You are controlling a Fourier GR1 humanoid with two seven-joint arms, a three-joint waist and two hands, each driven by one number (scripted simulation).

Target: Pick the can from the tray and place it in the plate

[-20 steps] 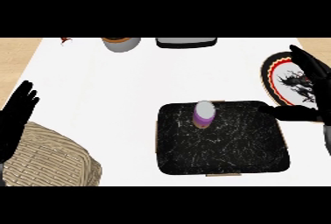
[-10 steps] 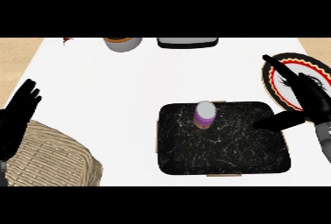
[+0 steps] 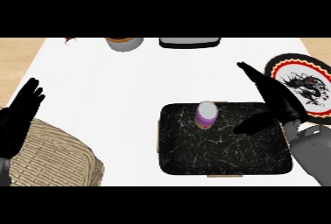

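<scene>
On the black marbled tray (image 3: 220, 153), near its far edge, the can (image 3: 206, 114) stands upright and untouched: silver top, purple band, paler base. Right hand (image 3: 279, 99) hovers over the tray's right side, near the can but apart from it. Its fingers are straight, the thumb is spread wide and aimed at the can, and it holds nothing. Plate (image 3: 304, 61) sits just right of the tray, its left edge hidden by that hand, nothing on it. Left hand (image 3: 19, 118) rests open at the left edge, fingers up, above a woven basket (image 3: 58, 159).

Progress, my read: early. The hand is placed for a grasp, but there is no grasp yet, no lift, no placing. The whole pick and place is left: wrap the can, then carry it a short way right to the plate.

Labels: no readable writing on the can, only colour bands. Plate has red, white and black rings with a dark creature figure, no text. Grey bowl (image 3: 124, 43) and dark container (image 3: 188, 42) at the far edge: nothing legible.
</scene>
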